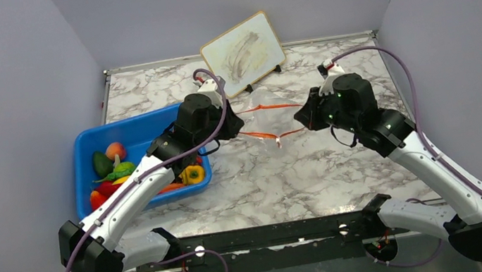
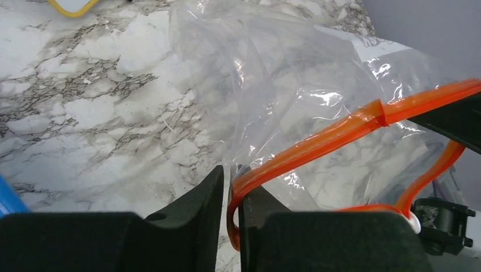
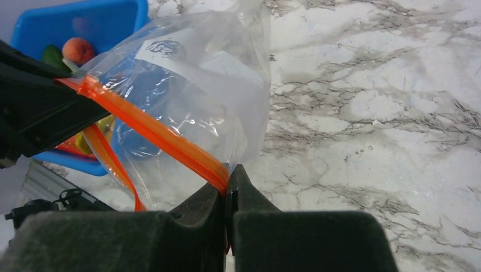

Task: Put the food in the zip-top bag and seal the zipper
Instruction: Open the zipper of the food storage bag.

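The orange-red zipper strip (image 2: pixel 340 133) of the clear plastic bag (image 2: pixel 272 68) is pinched by the left gripper (image 2: pixel 231 181) and right gripper (image 3: pixel 230 181); one pinch should be kept while the colourful toy food (image 1: pixel 117 169) is fetched.

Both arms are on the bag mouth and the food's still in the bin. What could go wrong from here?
1. The left gripper and right gripper each pinch only the thin zipper; pulling apart may slip it from the jaws and drop the zip-top bag.
2. The food sits in the blue bin with both arms busy; freeing one will likely let the mouth sag shut.
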Controlling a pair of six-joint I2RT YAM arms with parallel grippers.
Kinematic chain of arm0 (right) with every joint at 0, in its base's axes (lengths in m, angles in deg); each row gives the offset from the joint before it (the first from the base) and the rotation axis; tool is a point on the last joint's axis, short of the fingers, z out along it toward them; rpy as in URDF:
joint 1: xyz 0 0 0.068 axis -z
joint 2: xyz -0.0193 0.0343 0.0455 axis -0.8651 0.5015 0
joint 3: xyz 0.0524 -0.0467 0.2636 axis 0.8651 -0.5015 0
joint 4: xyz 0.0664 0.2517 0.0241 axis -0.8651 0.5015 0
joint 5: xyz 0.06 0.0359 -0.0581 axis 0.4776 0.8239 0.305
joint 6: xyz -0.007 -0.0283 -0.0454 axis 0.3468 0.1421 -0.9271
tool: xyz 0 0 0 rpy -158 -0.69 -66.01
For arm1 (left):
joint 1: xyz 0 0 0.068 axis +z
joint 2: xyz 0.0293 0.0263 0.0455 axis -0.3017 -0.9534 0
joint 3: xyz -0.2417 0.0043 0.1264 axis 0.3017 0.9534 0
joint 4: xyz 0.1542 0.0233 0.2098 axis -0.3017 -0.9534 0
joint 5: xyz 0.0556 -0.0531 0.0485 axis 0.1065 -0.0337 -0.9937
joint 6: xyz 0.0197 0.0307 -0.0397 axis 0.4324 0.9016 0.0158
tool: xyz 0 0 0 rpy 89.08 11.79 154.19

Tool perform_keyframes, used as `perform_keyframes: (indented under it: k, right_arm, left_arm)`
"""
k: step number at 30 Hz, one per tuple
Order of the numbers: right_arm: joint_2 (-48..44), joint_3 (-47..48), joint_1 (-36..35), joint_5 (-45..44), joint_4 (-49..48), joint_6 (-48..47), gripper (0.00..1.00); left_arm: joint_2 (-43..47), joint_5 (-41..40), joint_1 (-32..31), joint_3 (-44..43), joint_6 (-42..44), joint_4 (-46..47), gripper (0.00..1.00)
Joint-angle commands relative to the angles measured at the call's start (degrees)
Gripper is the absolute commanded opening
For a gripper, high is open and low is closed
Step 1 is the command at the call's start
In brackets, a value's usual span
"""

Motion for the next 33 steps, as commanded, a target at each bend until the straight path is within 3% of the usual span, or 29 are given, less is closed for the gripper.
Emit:
perform_keyframes:
  k: [1, 4, 9, 12, 20, 23, 27, 33]
  right_arm:
    - [-2.05, 1.78, 0.93, 7.28, -4.48, 0.51, 0.01]
    - [-0.35, 3.74, 0.93, 6.91, -1.67, 0.9, 0.01]
    - [1.86, 6.64, 0.93, -4.33, 5.67, -2.83, 0.01]
    - [3.07, 8.81, 0.93, -8.01, 8.58, -4.6, 0.01]
    - [5.77, 9.87, 0.93, -12.55, 11.99, -5.92, 0.01]
    - [5.76, 10.32, 0.93, -12.15, 11.85, -6.15, 0.01]
    - [5.42, 9.53, 0.93, -8.82, 10.57, -6.29, 0.01]
    - [5.55, 7.76, 0.95, -7.34, 9.54, -6.68, 0.01]
  left_arm:
    - [1.25, 5.54, 2.02, 1.33, 1.35, 2.08, 0.23]
    - [1.1, 10.69, 2.02, 1.79, 1.14, 5.59, 0.35]
    - [2.66, 14.15, 2.02, 1.73, 1.6, 8.27, 0.64]
    - [4.67, 12.17, 1.97, 1.91, 1.89, 8.2, 0.79]
    - [8.64, -0.35, 2.01, 4.41, 0.16, 3.94, 0.97]
    - [9.34, -10.78, 2.02, 5.06, -2.54, -1.71, 0.98]
    - [10.16, -26.4, 2.08, 5.74, -6.53, -10.37, 0.9]
    - [13.3, -35.46, 2.08, 6.42, -13.7, -19.85, 0.84]
